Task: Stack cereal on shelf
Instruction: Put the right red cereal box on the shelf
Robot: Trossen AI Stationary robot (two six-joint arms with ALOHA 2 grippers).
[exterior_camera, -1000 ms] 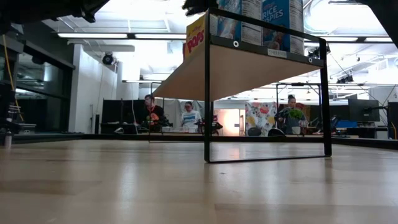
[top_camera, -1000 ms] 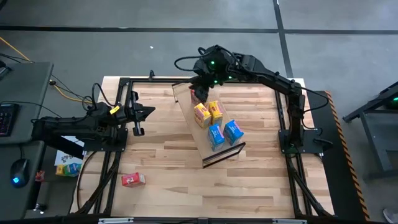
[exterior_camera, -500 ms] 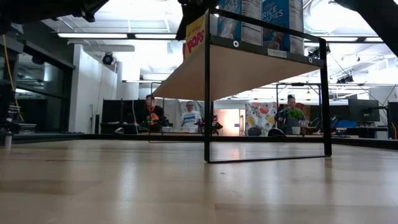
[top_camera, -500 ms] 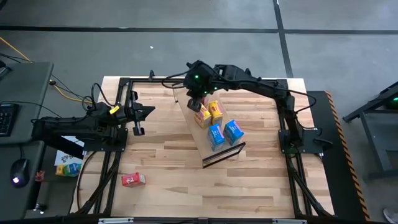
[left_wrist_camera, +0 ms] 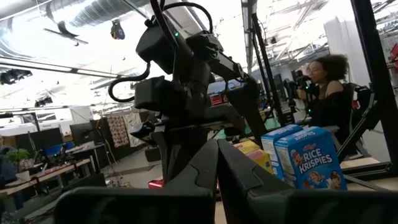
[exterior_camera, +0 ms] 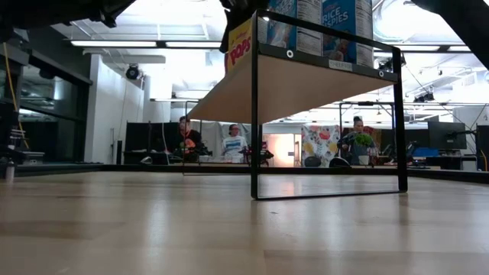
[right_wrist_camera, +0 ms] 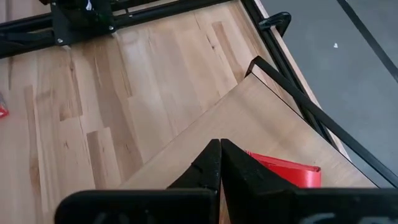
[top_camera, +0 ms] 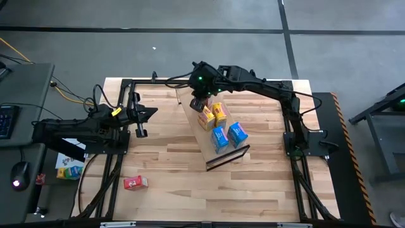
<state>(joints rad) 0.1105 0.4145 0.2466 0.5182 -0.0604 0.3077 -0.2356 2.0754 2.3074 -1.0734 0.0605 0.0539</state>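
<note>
The shelf stands slantwise mid-table on its dark frame. Two yellow boxes and two blue boxes stand on its board. A red box lies on the board's far end, mostly hidden under my right gripper in the high view. My right gripper hangs over that end, shut, with the red box right beside its fingers. A second red box lies on the tabletop near the front left corner. My left gripper waits shut at the table's left side. My right gripper points down at the shelf's far end with its fingers shut. The red box's edge shows right behind one finger. That finger hides the place where they meet, so I cannot tell whether it touches the box.
The shelf's raised end rail runs close past the right gripper. Dark frame rails border the tabletop on both sides. Bare wood lies between the shelf and the left arm. People sit in the room beyond the table.
My right gripper has moved down over the shelf's far end, coming close to the red box on the board. It has kept almost still for the last half second. The boxes on the shelf stay in place.
</note>
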